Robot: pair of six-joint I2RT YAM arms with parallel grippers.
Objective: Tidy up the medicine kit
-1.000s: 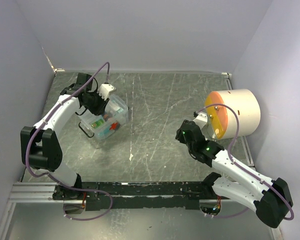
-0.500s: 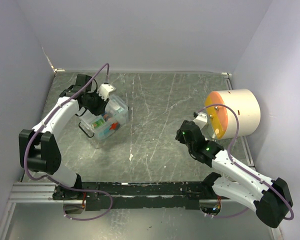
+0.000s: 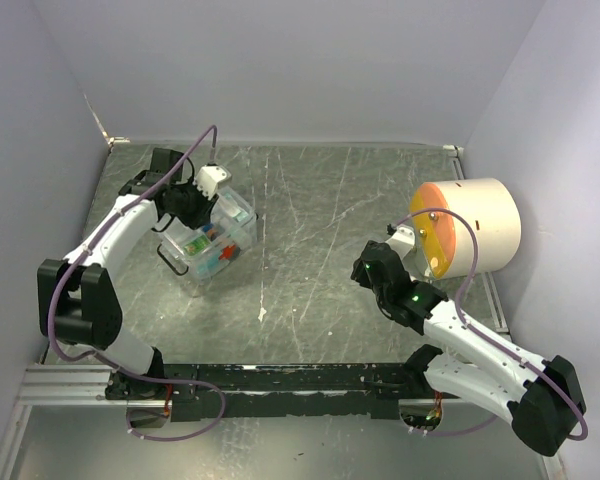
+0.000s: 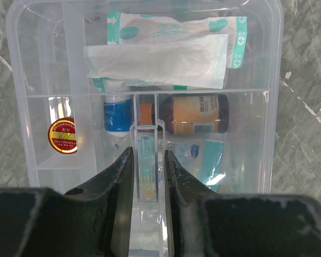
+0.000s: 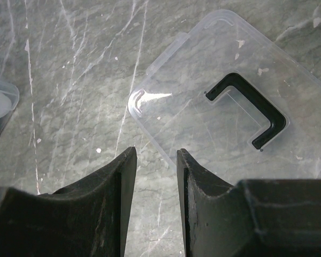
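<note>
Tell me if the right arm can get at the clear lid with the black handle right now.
Probably yes. The lid lies flat on the table just ahead of the right gripper, whose jaws stand apart; nothing lies between. Its black handle may be the easier hold.

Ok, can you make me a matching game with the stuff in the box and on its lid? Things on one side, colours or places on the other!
Things:
1 bottle
2 round sticker
3 lid handle
4 tray tab

Matches:
A black
B between the left fingers
C brown
D red and gold

Pairs: 1-C, 2-D, 3-A, 4-B
</note>
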